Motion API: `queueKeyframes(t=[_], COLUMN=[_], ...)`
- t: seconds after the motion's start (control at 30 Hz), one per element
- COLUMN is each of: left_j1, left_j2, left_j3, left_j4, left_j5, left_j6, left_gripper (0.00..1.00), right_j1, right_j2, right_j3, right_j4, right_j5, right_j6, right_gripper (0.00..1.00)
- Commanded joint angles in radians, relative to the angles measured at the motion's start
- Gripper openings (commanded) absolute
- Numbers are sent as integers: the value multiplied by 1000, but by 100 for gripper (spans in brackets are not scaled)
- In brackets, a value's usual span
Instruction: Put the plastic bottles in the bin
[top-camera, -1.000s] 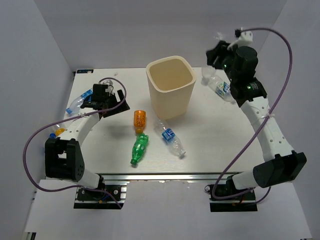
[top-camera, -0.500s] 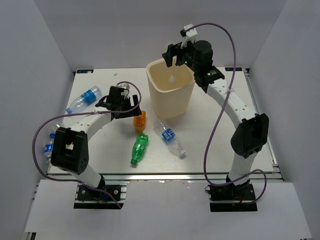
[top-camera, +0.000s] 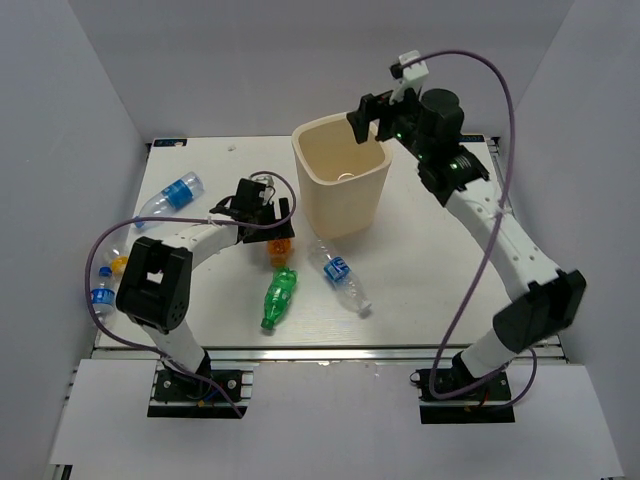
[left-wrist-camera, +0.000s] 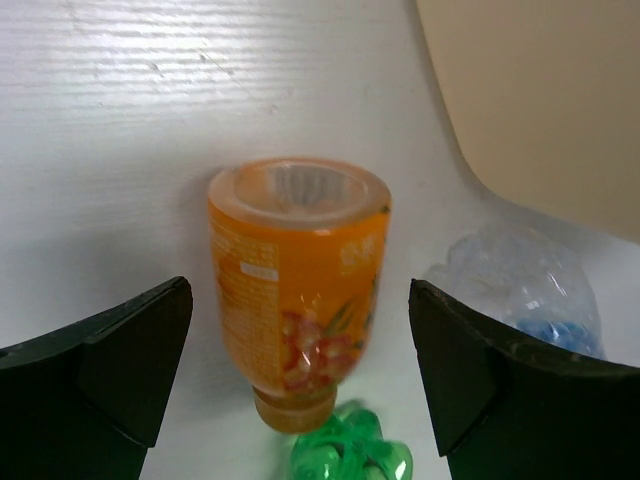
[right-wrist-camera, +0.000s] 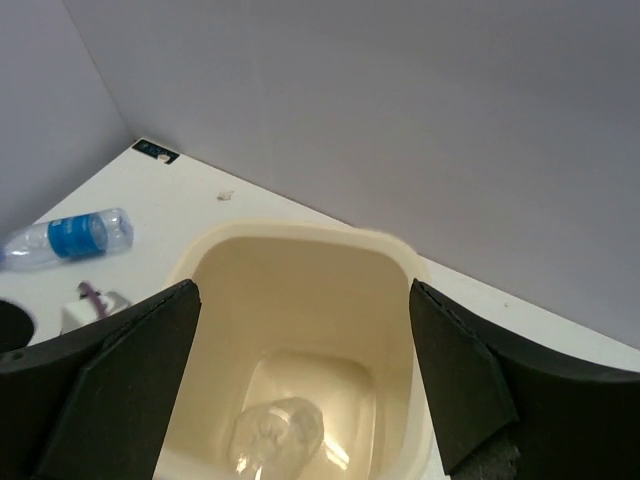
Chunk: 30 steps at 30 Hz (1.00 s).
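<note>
The cream bin (top-camera: 335, 208) stands at the table's middle back. My right gripper (top-camera: 368, 122) hangs open above its rim, with nothing between the fingers. In the right wrist view a clear bottle (right-wrist-camera: 275, 435) lies on the floor of the bin (right-wrist-camera: 300, 235). My left gripper (top-camera: 268, 222) is open, low over the orange bottle (top-camera: 281, 247). In the left wrist view the orange bottle (left-wrist-camera: 300, 270) lies between the open fingers, untouched, cap toward the green bottle (left-wrist-camera: 350, 455). The green bottle (top-camera: 280, 297) and a clear bottle (top-camera: 340, 275) lie in front of the bin.
Another clear bottle (top-camera: 170, 195) with a blue label lies at the far left, also seen from the right wrist (right-wrist-camera: 70, 237). Two more bottles lie at the left edge beside the left arm's cable. The bin wall (left-wrist-camera: 540, 100) is close to the left gripper.
My right arm swung from the far right to above the bin, opened and let its clear bottle fall inside. My left gripper moved right, over the orange bottle.
</note>
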Motion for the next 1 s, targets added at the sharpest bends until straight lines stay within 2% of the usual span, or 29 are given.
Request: queueKeyframes(t=[0.0, 0.07, 0.17, 0.2, 0.27, 0.3, 0.37, 0.43, 0.5, 0.57, 0.63, 0.67, 0.73, 0.8, 0.97], left_j1=[-2, -2, -2, -2, -2, 0, 0, 3, 4, 14, 15, 14, 15, 9, -74], left_j2=[13, 36, 83, 93, 90, 81, 45, -21, -91, -123, -142, -140, -107, -78, 93], left_j3=[-19, -21, -1, 8, 22, 34, 53, 115, 178, 309, 466, 519, 616, 723, 961], left_j4=[85, 113, 131, 127, 105, 81, 52, -20, -95, -135, -177, -179, -154, -81, -18], left_j5=[-61, -75, -63, -55, -74, -107, -205, -290, -434, -529, -549, -542, -429, -265, -108], left_j6=[-35, -44, -56, -56, -56, -56, -64, -64, -59, -32, 0, 8, 28, 28, 22], left_gripper=[98, 95, 82, 68, 55, 39, 27, 26, 26, 26, 26, 26, 26, 26, 28], right_j1=[-4, -5, -7, -8, -10, -10, -11, -13, -14, -16, -16, -18, -16, -18, -18], right_j2=[-162, -223, -338, -389, -434, -475, -512, -559, -587, -598, -613, -622, -644, -665, -658], right_j3=[-128, -197, -313, -358, -389, -413, -444, -493, -519, -547, -586, -603, -634, -686, -800], right_j4=[1, -1, -19, -27, -53, -91, -117, -143, -168, -211, -238, -240, -248, -252, -248], right_j5=[10, 30, 85, 93, 117, 128, 171, 203, 211, 217, 194, 182, 109, 49, -160], right_j6=[14, 31, 51, 54, 52, 52, 63, 66, 72, 80, 80, 76, 53, 40, 2], right_gripper=[89, 89, 90, 89, 89, 89, 89, 89, 89, 89, 89, 89, 89, 89, 89])
